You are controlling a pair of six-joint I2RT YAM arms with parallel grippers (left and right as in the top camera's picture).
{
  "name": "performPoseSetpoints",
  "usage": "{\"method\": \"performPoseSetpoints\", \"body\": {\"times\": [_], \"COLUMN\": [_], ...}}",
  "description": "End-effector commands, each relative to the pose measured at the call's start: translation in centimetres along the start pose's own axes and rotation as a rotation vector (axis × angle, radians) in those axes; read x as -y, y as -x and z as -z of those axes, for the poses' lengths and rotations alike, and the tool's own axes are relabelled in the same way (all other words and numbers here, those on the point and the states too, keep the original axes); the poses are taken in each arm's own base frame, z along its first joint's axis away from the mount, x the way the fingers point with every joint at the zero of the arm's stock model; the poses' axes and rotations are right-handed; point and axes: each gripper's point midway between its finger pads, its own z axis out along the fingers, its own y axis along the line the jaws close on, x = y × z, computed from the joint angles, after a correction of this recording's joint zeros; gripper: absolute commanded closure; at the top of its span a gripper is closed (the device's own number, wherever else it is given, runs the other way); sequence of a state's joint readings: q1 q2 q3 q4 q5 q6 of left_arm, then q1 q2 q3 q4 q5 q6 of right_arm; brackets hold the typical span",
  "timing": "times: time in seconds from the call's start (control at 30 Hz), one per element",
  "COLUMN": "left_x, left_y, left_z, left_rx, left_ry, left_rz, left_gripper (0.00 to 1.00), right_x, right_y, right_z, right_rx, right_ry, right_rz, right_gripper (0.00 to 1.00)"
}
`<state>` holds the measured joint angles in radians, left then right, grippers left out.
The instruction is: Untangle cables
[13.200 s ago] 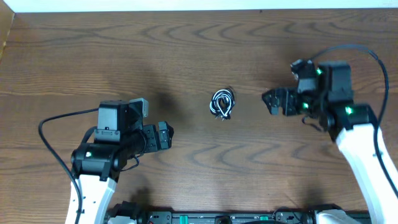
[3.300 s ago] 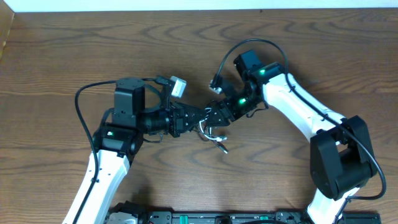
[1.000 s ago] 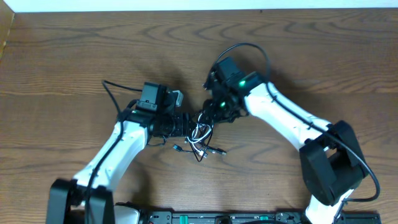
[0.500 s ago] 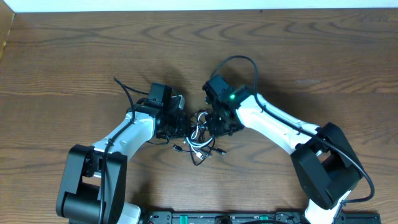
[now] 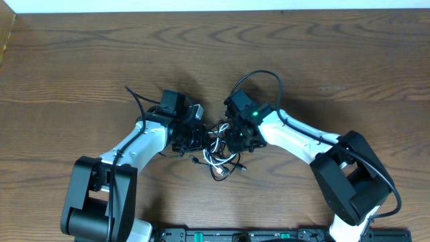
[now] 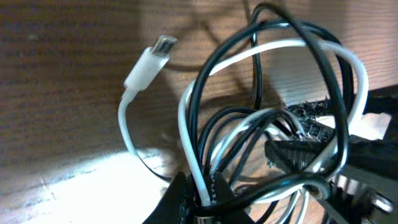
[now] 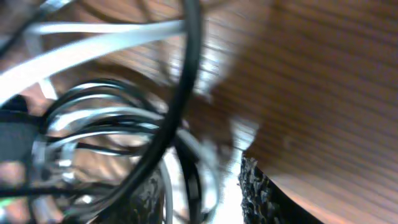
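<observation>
Tangle of thin black and white cables (image 5: 218,154) mid table (image 5: 80,60), between left gripper (image 5: 199,138) and right gripper (image 5: 233,140), ends trailing nearward. Left wrist: overlapping loops, white plug (image 6: 149,59) free at left, jaws clenched on strands. Right wrist: blurred loops, jaws parted around strands.

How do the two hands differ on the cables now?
The left hand is shut, pinching black and white strands of the cables; the right hand is open, strands passing loosely between its fingers. The left hand comes from the cables' left, the right hand from their right. Both are at the cables.
</observation>
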<state>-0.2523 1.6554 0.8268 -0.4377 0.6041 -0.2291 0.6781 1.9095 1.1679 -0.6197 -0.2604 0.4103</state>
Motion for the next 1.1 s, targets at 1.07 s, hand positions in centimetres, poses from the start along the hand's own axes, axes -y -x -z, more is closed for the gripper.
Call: {"method": "performPoseSetpoints", "body": {"times": [1.07], "left_x": [-1.6], "left_y": [2.9], "left_z": [12.2], "left_rx": [0.355], "left_ry": [-0.043], "left_rz": [0.101], "left_gripper": [0.92], "right_x": [20.4], "right_y": [-4.6], "right_z": [7.7], "right_rx": [-0.145], "right_ry": [-0.714], "right_rz": [-0.305], "right_gripper": [0.99]}}
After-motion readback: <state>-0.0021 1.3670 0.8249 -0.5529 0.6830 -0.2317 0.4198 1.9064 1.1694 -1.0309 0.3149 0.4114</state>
